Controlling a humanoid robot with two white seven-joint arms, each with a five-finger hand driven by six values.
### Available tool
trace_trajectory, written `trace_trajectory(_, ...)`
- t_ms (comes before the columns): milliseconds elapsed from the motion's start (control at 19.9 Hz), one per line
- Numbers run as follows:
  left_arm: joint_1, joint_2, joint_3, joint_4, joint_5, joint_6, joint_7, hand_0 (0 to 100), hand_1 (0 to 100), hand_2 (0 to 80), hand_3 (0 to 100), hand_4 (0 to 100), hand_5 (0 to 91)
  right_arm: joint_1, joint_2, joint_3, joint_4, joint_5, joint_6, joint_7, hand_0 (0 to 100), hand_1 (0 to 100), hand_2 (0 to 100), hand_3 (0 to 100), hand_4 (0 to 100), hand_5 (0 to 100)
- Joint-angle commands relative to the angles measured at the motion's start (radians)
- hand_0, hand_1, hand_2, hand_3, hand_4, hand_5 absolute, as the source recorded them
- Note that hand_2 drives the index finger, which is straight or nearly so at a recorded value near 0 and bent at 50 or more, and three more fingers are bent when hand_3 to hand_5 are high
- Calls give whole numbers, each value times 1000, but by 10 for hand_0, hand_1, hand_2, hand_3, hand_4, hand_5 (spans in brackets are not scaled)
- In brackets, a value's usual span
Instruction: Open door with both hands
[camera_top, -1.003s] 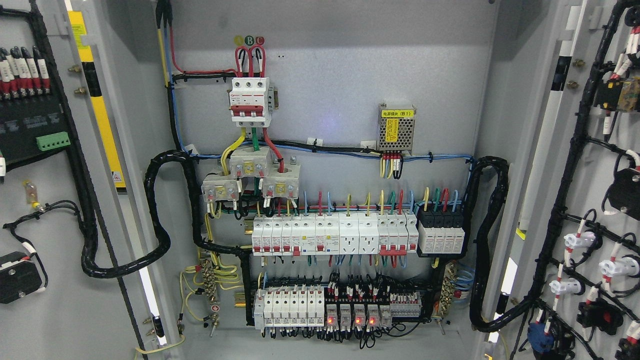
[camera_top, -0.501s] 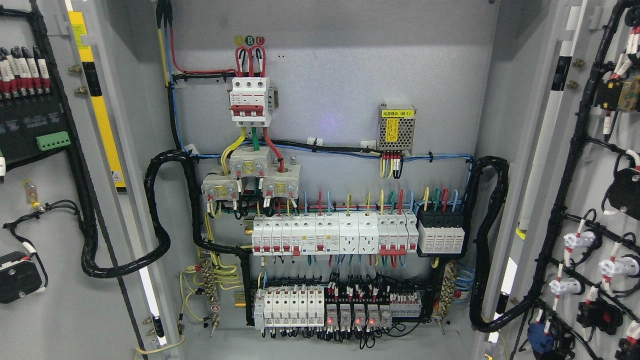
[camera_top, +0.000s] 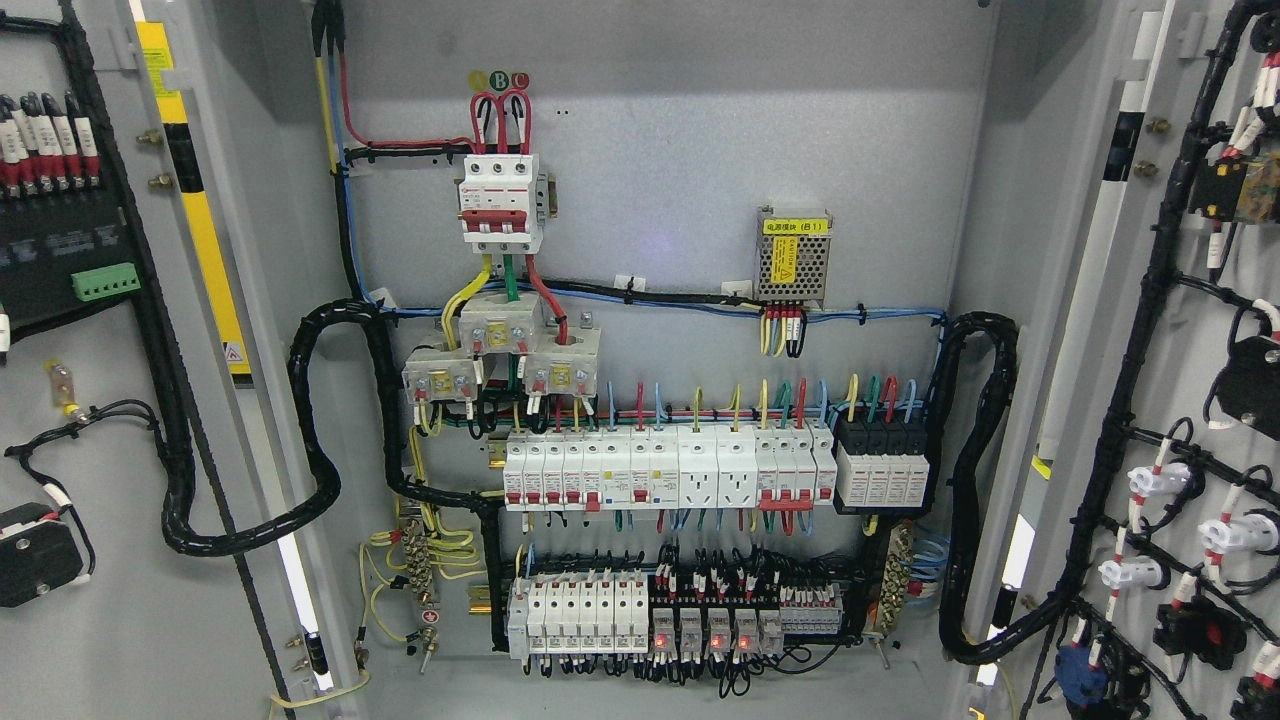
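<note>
A grey electrical cabinet fills the head view with both doors swung wide. The left door (camera_top: 110, 620) shows its inner face at the picture's left, carrying terminal blocks and black wiring. The right door (camera_top: 1190, 400) stands at the right edge with black cable looms and white-capped components. Between them the grey back panel (camera_top: 660, 150) is exposed, with a three-pole breaker (camera_top: 500, 200) near the top, a row of white breakers (camera_top: 665, 470) in the middle and a lower row of relays with red lights (camera_top: 690, 620). Neither of my hands nor arms shows anywhere.
Thick black cable conduits loop from the panel to each door at the left conduit (camera_top: 320, 440) and the right conduit (camera_top: 985, 480). A small meshed power supply (camera_top: 793, 258) sits upper right on the panel. A yellow strip (camera_top: 205, 240) runs down the left frame.
</note>
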Motion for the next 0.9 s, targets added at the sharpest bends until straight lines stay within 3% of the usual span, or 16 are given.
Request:
trace_trajectory(0,-23,-29,-97,492,-5,4,20,120,556,0,0,0,0,-15,75,11,467,3,94,-3,0,500,40,0,0,0)
trace_trajectory(100,-23,-20,-134,495,-5,6,81,120,556,0,0,0,0,-15,75,-6,487,3,169,-5,0,500,40,0,0,0)
trace_trajectory(150,-23,-17,-137,498,-5,7,142,120,556,0,0,0,0,-15,75,-18,488,3,224,-5,0,500,40,0,0,0)
trace_trajectory(301,-26,-17,-137,497,-4,7,410,120,556,0,0,0,0,-18,75,-30,477,4,347,-6,0,500,40,0,0,0)
trace_trajectory(351,-30,-17,-138,495,-4,9,463,120,556,0,0,0,0,-21,75,-29,474,6,364,-8,0,500,40,0,0,0)
trace_trajectory(552,-40,-24,-207,494,-28,47,436,120,556,0,0,0,0,-39,75,-27,467,7,418,-63,0,500,40,0,0,0)
trace_trajectory(652,-40,-28,-325,495,-140,93,417,120,556,0,0,0,0,-42,74,-20,465,9,418,-94,0,500,40,0,0,0)
trace_trajectory(852,-40,-23,-339,495,-171,101,423,120,556,0,0,0,0,-45,73,-23,467,55,425,-98,0,500,40,0,0,0)
